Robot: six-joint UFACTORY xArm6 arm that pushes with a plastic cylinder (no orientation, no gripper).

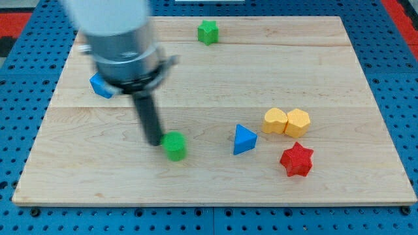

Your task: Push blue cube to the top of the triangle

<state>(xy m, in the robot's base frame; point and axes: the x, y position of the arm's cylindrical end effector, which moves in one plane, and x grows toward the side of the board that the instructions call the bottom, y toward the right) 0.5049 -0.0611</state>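
The blue cube [100, 85] lies near the board's left edge, partly hidden behind the arm's grey body. The blue triangle [244, 140] lies right of the board's middle. My tip [154, 141] is on the board, well below and right of the blue cube, and left of the triangle. It stands right next to the left side of a green cylinder [175, 145]; I cannot tell whether they touch.
A green star [208, 31] lies at the view's top. Two yellow blocks, a heart shape [275, 121] and a hexagon [297, 122], lie side by side right of the triangle. A red star [297, 160] lies below them. The wooden board [339, 78] ends in blue pegboard.
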